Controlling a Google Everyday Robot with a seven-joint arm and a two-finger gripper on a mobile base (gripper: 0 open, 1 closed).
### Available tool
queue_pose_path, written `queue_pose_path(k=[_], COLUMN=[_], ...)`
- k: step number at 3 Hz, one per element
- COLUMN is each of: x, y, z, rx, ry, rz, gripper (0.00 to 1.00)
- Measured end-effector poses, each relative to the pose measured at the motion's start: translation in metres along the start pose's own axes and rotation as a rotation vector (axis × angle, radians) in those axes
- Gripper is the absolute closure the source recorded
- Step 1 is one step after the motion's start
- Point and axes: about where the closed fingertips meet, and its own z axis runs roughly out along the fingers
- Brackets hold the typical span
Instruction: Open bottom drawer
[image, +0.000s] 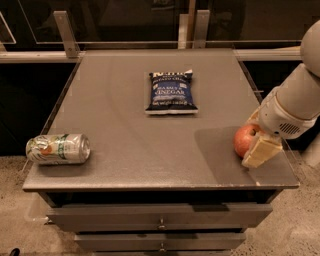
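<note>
Two flat grey drawer fronts show under the cabinet top. The upper one (160, 216) has a small metal knob at centre. The lower one (160, 242) is cut by the frame's bottom edge. Anything beneath it is out of view, so I cannot tell whether it is the bottom drawer. My gripper (260, 151) hangs from the white arm (292, 107) at the right. It is over the cabinet top's front right corner, with its fingers around a red apple (245, 140), and well above the drawers.
On the grey cabinet top (125, 125) a blue chip bag (170, 92) lies at centre back. A green-and-white can (58, 148) lies on its side at the front left. A railing and dark glass stand behind. Speckled floor shows at both sides.
</note>
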Motion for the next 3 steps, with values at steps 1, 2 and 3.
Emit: queue_pose_path(k=[1, 2, 3], x=[-0.003, -0.02, -0.044], y=[-0.004, -0.015, -0.028], z=[-0.01, -0.062, -0.145], rx=[0.002, 0.053, 0.174], ry=[-0.012, -0.074, -0.176], rz=[0.014, -0.003, -0.052], gripper=[0.66, 0.89, 1.0])
